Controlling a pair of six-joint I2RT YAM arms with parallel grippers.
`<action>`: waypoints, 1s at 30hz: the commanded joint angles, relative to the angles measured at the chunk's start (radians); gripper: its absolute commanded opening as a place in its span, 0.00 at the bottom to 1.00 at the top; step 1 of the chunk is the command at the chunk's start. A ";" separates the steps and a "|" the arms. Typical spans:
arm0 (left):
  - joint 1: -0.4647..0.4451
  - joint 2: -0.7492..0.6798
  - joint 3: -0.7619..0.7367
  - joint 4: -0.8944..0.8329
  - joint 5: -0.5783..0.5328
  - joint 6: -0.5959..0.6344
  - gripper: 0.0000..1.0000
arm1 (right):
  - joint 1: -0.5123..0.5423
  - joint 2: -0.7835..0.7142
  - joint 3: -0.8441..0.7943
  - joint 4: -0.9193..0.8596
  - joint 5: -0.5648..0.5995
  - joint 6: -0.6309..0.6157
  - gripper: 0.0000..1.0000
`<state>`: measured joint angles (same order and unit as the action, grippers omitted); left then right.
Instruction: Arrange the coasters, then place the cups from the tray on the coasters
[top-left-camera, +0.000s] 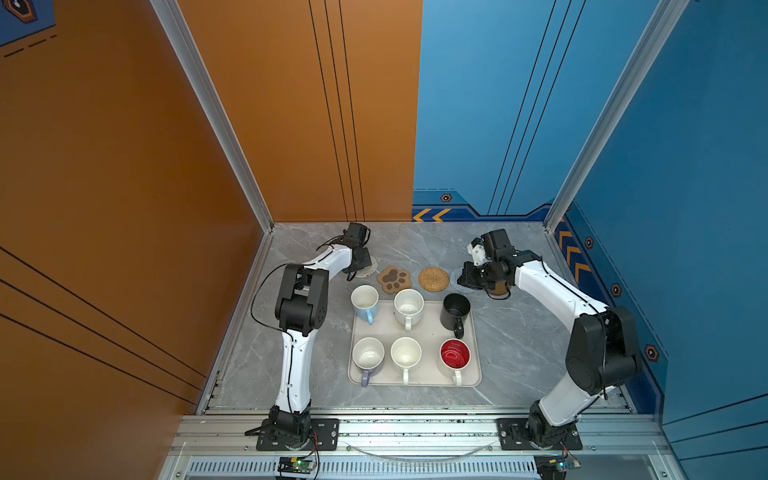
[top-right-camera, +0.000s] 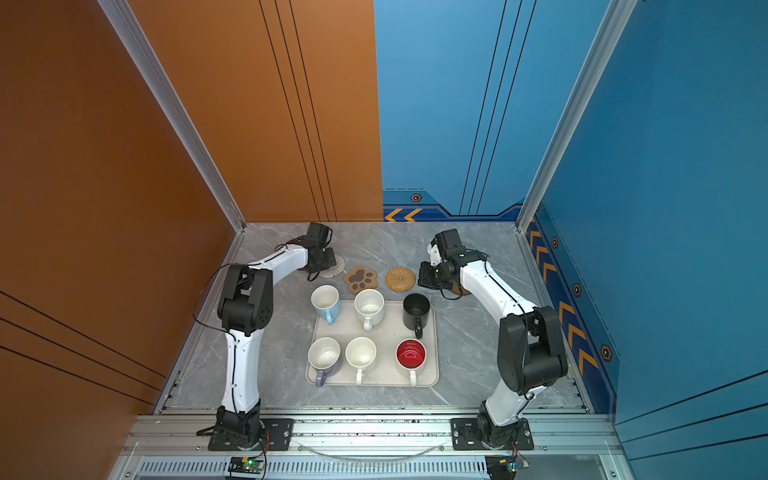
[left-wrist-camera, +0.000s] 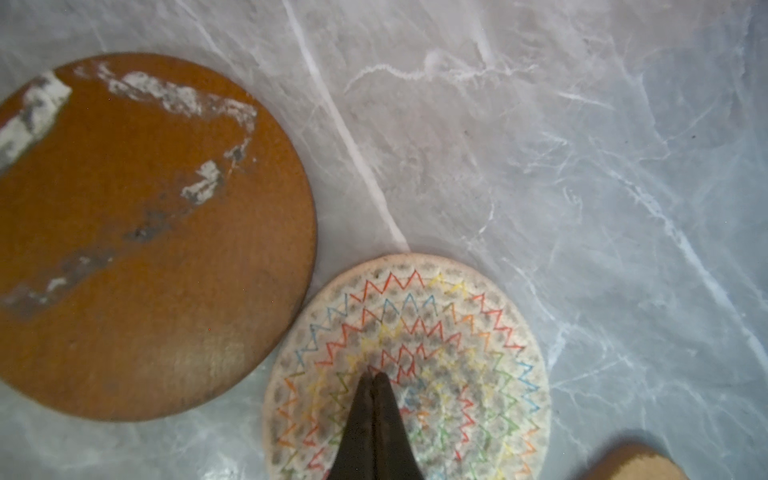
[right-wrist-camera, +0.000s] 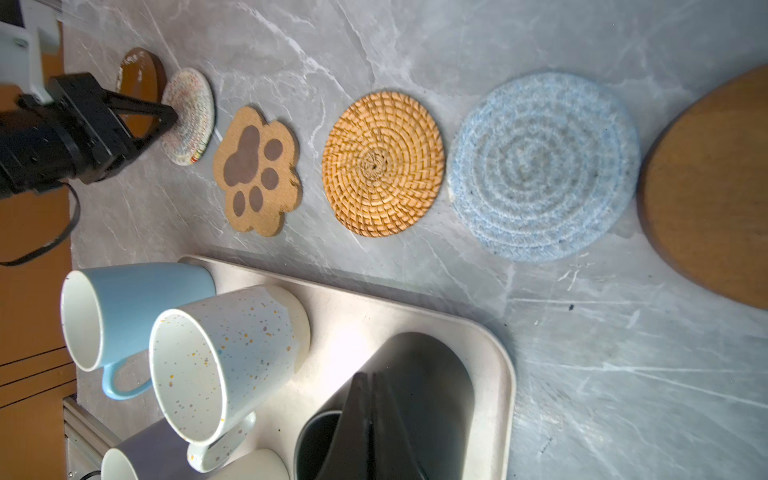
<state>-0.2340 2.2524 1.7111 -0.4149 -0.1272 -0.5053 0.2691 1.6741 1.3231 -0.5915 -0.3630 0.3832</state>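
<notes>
Left gripper (left-wrist-camera: 372, 377) pinched closed, empty, tip seemingly pressing white woven coaster (left-wrist-camera: 457, 332); I'd guess to slide it clear of brown disc (left-wrist-camera: 145, 232) alongside. Right gripper (right-wrist-camera: 371, 376) closed, empty, above black mug (right-wrist-camera: 436, 374). Cups (top-left-camera: 406, 353) sit on tray (top-left-camera: 430, 332).

In both top views my table (top-left-camera: 415, 245) is a grey slab veined with white like marble, filling the lower middle of the frame. Orange walls (top-left-camera: 104, 166) stand at the left and upper middle, crossed by thin black lines; blue walls (top-left-camera: 685, 166) take the upper right and right side. Two aluminium posts (top-left-camera: 212, 112) rise slantwise from the table's far corners. Yellow chevrons (top-left-camera: 441, 215) run along a darker blue band at the foot of the blue walls. An aluminium rail (top-left-camera: 415, 428) edges the bottom. Light is even, shadows soft.
</notes>
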 joint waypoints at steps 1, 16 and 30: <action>-0.001 0.003 -0.059 -0.088 0.014 0.016 0.00 | 0.008 0.038 0.079 -0.008 0.016 -0.006 0.00; -0.016 -0.067 -0.158 -0.082 0.024 0.030 0.00 | 0.123 0.361 0.512 -0.081 -0.061 -0.045 0.00; -0.062 -0.081 -0.160 -0.079 0.058 0.031 0.00 | 0.205 0.668 0.749 -0.093 -0.180 -0.032 0.00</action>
<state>-0.2783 2.1689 1.5867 -0.4061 -0.1184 -0.4870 0.4664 2.3142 2.0251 -0.6514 -0.4995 0.3565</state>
